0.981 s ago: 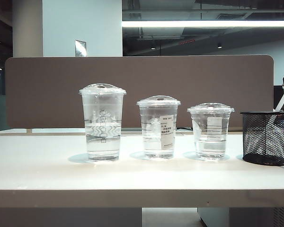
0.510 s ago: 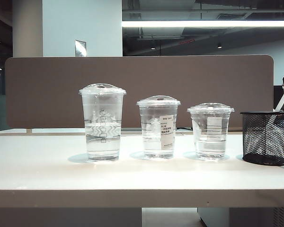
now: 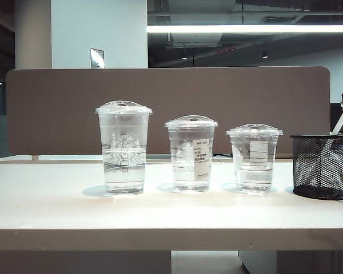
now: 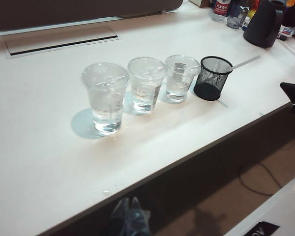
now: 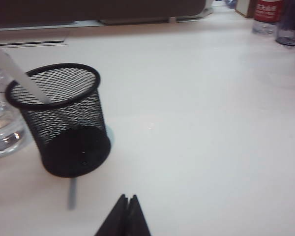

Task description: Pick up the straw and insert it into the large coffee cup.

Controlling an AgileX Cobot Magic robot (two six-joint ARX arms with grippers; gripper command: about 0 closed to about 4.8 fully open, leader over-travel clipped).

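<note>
The straw (image 5: 20, 76) leans in the mesh holder (image 5: 64, 120) at the exterior view's right, handy for the right gripper (image 5: 127, 199) (closed, empty). The left gripper (image 4: 130, 202), closed and empty, waits off-table. The large cup (image 3: 124, 147) stands leftmost.

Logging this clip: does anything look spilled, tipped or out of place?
Nothing stands out. The three lidded cups stand upright in a row, the straw leans in the mesh holder, and both shut grippers stay clear.
</note>
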